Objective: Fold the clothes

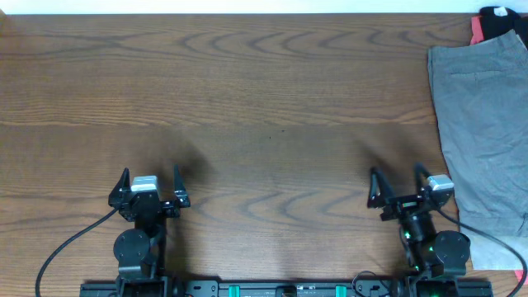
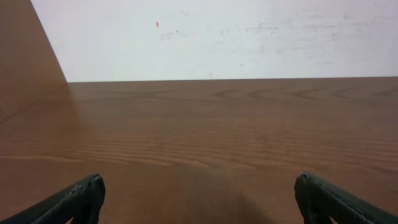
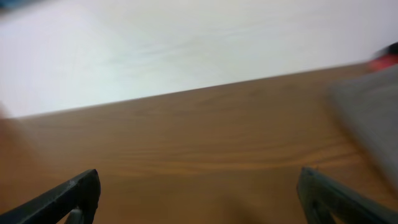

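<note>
overhead: a brown wood-grain table [image 1: 264, 99] fills the frame, with a thin white strip along the top edge. the grey shorts [image 1: 483, 124] lie flat at the right edge, running from the upper right down toward the lower right. a black and red bundle [image 1: 497, 18], perhaps more clothing, sits in the upper right corner, just above the shorts. the left gripper [image 1: 150, 175] is at lower left and the right gripper [image 1: 396, 172] at lower right. both are spread wide and hold nothing. the right gripper is near the shorts but apart from them.

left wrist: the table runs back to a white wall [image 2: 236, 37] with a tiny red mark [image 2: 157, 24] at upper left. the two fingers [image 2: 78, 200] sit in the lower corners, far apart, over the wood.

right wrist: blurred. table and pale wall again. the shorts show as a grey patch at the right edge, with a red smear above them. the fingers stand wide apart in the lower corners, gripping nothing.
</note>
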Action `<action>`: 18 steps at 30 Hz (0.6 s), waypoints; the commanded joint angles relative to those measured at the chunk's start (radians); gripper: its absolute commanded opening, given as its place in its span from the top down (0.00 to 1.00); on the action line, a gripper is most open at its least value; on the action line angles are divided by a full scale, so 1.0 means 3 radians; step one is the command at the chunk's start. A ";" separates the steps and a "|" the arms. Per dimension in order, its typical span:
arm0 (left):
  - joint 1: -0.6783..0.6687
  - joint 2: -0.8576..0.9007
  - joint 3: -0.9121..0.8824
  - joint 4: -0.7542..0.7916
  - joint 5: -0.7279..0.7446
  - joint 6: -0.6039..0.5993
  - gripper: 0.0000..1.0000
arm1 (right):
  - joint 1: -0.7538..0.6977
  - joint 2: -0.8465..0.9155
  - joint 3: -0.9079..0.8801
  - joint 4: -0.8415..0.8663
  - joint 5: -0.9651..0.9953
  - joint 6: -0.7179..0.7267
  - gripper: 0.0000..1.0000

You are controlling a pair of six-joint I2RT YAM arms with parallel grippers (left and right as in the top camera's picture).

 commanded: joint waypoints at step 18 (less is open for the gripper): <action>0.0009 -0.0018 -0.0074 -0.0112 -0.0089 -0.0028 0.02 | -0.0027 -0.0005 -0.0005 0.0076 -0.1582 0.1713 0.01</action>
